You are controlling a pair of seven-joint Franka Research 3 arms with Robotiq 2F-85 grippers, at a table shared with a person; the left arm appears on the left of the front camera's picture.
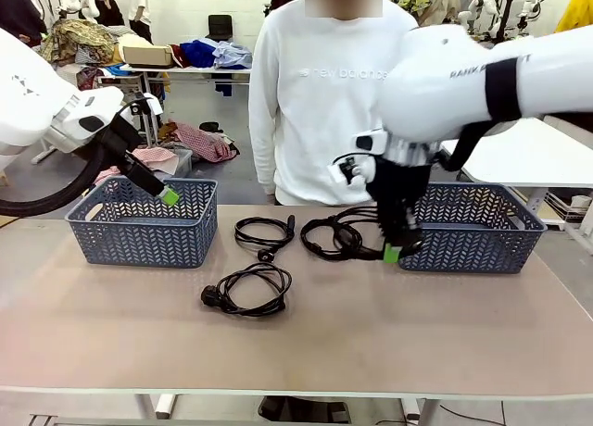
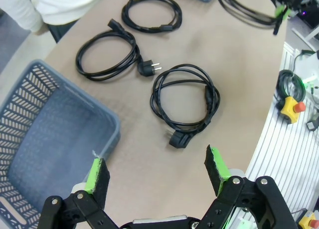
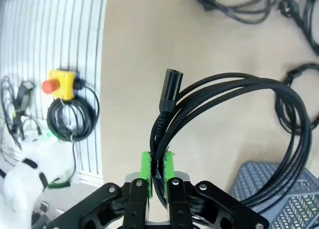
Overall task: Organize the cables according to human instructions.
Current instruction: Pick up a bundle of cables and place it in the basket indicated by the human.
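Observation:
Four black coiled cables are in view. One cable [image 1: 248,291] [image 2: 185,102] lies nearest my edge of the table. A second cable [image 1: 264,232] [image 2: 107,55] lies behind it, and a third [image 1: 320,239] [image 2: 152,14] lies right of that. My right gripper [image 1: 393,253] [image 3: 157,164] is shut on the fourth, a braided cable [image 1: 357,224] [image 3: 224,89], just left of the right basket; its loop hangs out from the fingers. My left gripper [image 1: 170,196] [image 2: 157,171] hovers open high up near the left basket with nothing between its fingers.
Two blue-grey mesh baskets stand on the table, one at the left [image 1: 139,236] [image 2: 30,99] and one at the right [image 1: 473,245] [image 3: 279,194]. A person in a white sweatshirt [image 1: 315,93] stands at the far side. A yellow emergency-stop box [image 3: 62,84] sits off the table's edge.

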